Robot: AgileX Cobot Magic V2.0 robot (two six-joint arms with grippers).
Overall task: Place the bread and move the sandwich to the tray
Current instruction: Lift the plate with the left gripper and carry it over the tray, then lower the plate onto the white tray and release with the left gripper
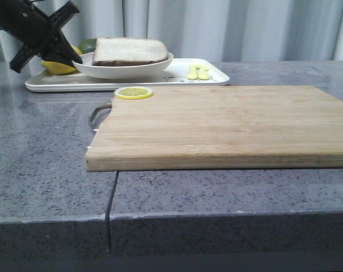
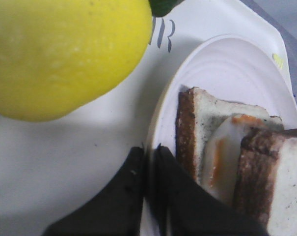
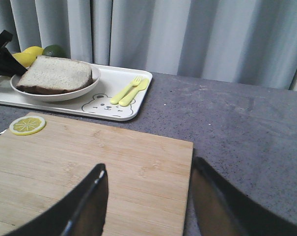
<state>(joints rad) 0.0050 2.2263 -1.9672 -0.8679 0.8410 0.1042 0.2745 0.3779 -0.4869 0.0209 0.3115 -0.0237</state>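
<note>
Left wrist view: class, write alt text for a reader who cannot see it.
The left gripper is pinched shut on the rim of a white plate that holds the sandwich with egg filling. The plate sits on the white tray beside a big yellow lemon.

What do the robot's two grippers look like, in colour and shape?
Both are black. The left gripper has an angular, blocky body with a thin dark cable above it; its fingers taper to narrow tips. The right gripper shows two broad, smooth, wedge-shaped fingers.
</note>
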